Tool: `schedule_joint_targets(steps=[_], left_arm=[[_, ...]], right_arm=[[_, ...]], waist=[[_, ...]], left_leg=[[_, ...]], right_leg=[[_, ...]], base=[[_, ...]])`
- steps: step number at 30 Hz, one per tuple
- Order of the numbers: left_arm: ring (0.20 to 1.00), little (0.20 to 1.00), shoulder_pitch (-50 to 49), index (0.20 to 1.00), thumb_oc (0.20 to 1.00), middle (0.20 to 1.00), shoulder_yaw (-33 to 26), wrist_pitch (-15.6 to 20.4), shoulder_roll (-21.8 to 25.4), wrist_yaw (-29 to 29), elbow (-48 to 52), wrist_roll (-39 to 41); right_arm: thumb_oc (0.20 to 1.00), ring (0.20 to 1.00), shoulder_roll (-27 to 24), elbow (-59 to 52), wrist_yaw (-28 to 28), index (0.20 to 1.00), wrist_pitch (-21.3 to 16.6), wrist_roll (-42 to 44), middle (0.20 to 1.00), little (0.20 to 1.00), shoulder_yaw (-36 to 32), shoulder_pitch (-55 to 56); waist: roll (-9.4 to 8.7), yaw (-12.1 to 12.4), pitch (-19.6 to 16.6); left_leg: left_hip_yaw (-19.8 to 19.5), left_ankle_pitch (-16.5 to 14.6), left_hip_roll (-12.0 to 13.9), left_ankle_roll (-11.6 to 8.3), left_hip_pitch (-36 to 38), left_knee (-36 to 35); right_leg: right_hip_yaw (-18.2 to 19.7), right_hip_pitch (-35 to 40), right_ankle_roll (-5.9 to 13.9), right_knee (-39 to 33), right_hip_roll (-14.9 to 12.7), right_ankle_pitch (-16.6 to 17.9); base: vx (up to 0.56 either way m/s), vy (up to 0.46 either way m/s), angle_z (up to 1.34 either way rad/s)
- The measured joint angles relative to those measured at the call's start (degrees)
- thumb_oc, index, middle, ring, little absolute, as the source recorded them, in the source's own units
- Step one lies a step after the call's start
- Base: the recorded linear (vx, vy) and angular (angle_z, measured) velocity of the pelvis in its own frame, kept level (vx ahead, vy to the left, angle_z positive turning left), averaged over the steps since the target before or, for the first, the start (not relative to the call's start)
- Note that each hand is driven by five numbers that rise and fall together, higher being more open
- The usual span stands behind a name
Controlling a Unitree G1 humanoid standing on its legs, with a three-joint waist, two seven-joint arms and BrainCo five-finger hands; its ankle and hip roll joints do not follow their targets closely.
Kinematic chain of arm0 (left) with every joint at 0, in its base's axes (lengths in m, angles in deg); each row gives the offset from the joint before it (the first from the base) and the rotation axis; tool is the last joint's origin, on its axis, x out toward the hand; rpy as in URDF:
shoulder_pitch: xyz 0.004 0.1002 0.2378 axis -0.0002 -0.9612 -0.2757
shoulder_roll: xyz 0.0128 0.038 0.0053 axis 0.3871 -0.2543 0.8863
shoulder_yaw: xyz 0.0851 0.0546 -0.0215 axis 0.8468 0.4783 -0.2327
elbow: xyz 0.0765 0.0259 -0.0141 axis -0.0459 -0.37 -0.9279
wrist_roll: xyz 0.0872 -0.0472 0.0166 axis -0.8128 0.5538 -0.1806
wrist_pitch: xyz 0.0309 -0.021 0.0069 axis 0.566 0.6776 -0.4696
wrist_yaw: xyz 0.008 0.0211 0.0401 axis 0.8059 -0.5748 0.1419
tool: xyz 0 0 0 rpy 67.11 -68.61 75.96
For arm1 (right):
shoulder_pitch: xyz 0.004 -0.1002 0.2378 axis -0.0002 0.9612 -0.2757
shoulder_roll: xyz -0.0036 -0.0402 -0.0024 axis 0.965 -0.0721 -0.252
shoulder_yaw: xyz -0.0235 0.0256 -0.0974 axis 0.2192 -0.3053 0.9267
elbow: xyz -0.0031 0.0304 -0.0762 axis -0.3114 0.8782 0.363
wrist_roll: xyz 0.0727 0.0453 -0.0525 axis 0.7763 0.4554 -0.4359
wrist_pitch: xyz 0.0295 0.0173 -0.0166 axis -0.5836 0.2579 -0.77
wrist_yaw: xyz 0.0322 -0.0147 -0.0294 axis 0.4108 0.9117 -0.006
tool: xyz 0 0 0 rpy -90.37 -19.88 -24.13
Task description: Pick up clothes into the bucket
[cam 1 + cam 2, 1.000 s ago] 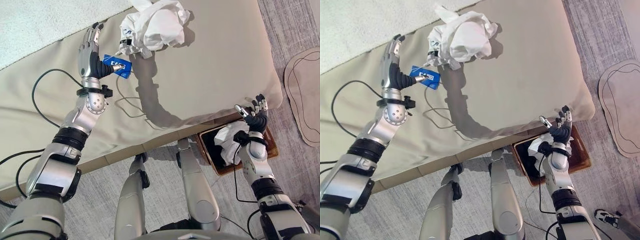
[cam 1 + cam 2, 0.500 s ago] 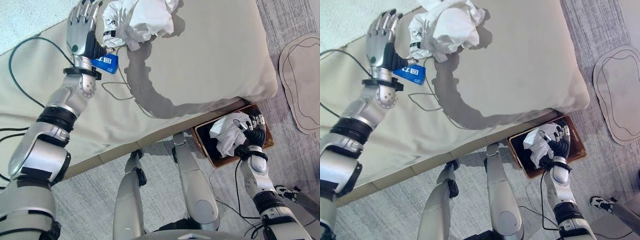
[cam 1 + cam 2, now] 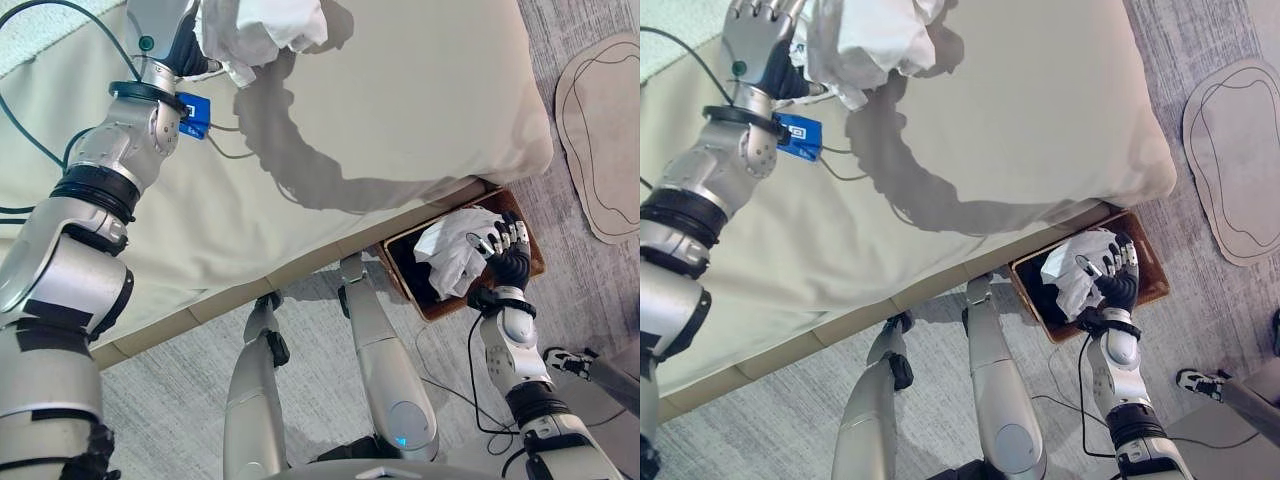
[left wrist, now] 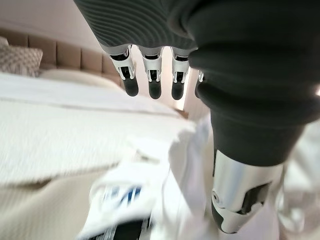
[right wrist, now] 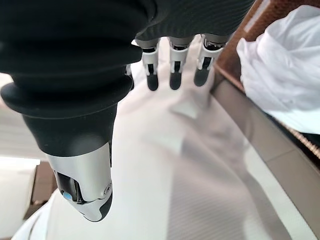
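A crumpled pile of white clothes point(image 3: 262, 24) lies on the beige bed at the far left. My left hand point(image 3: 166, 28) is pressed against the pile's left side. Its fingers point(image 4: 150, 75) are straight and open, and white cloth with blue print point(image 4: 125, 200) lies just past the thumb. On the floor by the bed's near corner stands a brown bucket point(image 3: 405, 290) with a white garment point(image 3: 448, 250) bunched inside. My right hand point(image 3: 506, 256) hovers at the bucket's right side, fingers point(image 5: 172, 72) straight, clear of that garment and holding nothing.
The beige mattress point(image 3: 400, 110) fills most of the scene, and its edge overhangs the bucket. A pale oval mat point(image 3: 605, 120) lies on the grey carpet at the right. A lighter blanket point(image 4: 60, 140) covers the bed's far left part.
The camera has shifted away from the bed. My left hand has closed the gap to the white pile. My right hand has moved back from the bed's edge to above the bucket.
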Motion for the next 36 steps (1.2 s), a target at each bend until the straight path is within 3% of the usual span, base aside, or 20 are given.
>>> schedule_joint_targets(steps=[18, 25, 29, 30, 31, 36], left_arm=[[1.0, 1.0, 5.2, 1.0, 1.0, 1.0, 1.6, 0.1, 1.5, -1.5, -4.6, 2.6], [1.0, 1.0, 6.8, 1.0, 1.0, 1.0, 4.8, -0.2, 3.2, -1.2, -4.7, 2.5], [1.0, 1.0, 9.6, 1.0, 1.0, 1.0, 7.2, 0.0, 2.8, -1.5, -6.0, 2.0], [0.849, 0.849, 10.2, 0.849, 0.849, 0.849, 8.1, 0.0, 2.9, -1.8, -6.3, 2.0], [0.209, 0.209, 10.3, 0.209, 0.209, 0.209, 8.1, 0.1, 2.8, -2.1, -6.4, 2.0], [0.2, 0.2, 11.4, 0.2, 0.2, 0.2, 9.5, 1.3, 2.9, -3.6, -5.6, 2.0]], right_arm=[[1.0, 1.0, 0.0, -5.1, 0.8, 1.0, -1.5, 1.5, 1.0, 1.0, -0.2, 2.0], [1.0, 1.0, -0.6, -5.7, 1.3, 1.0, -2.1, 1.7, 1.0, 1.0, -0.2, 2.4], [1.0, 1.0, -1.3, -5.6, 1.8, 1.0, -2.2, 2.1, 1.0, 1.0, 0.0, 2.8], [1.0, 1.0, -1.3, -5.5, 1.8, 1.0, -2.2, 2.1, 1.0, 1.0, -0.2, 2.8], [1.0, 1.0, -1.3, -5.5, 1.8, 1.0, -2.2, 2.1, 1.0, 1.0, -0.2, 2.8], [1.0, 1.0, -1.5, -5.3, 2.2, 1.0, -2.2, 2.2, 1.0, 1.0, -0.3, 2.9]], waist=[[0.06, -0.2, 0.0], [-0.02, 0.2, 0.0], [-0.02, 0.5, -0.1], [-0.02, 0.5, -0.1], [-0.02, 0.4, -0.1], [-0.02, 1.1, -0.1]], left_leg=[[0.3, -0.8, 0.5, -0.98, -9.5, 4.8], [-0.3, -4.0, 1.9, -1.57, -12.1, 10.1], [-0.2, -4.1, 2.4, -1.61, -13.1, 11.1], [-0.2, -4.1, 2.5, -1.65, -13.3, 11.2], [-0.1, -3.9, 2.4, -1.45, -13.4, 11.0], [0.1, -3.8, 2.4, -1.4, -13.7, 11.1]], right_leg=[[0.8, -9.5, -0.64, 4.2, 0.7, -0.5], [0.5, -10.9, -1.59, 7.0, 1.9, -2.7], [0.5, -11.8, -1.9, 7.3, 2.5, -2.4], [0.5, -11.9, -1.9, 7.1, 2.5, -2.3], [0.5, -12.2, -1.93, 7.5, 2.4, -1.9], [0.7, -12.7, -1.97, 7.9, 2.6, -2.0]], base=[[0.01, -0.003, -0.01], [0.01, 0.01, -0.02], [0.0, 0.009, -0.03], [-0.01, 0.0, -0.04], [0.0, 0.0, 0.0], [0.01, 0.002, -0.01]])
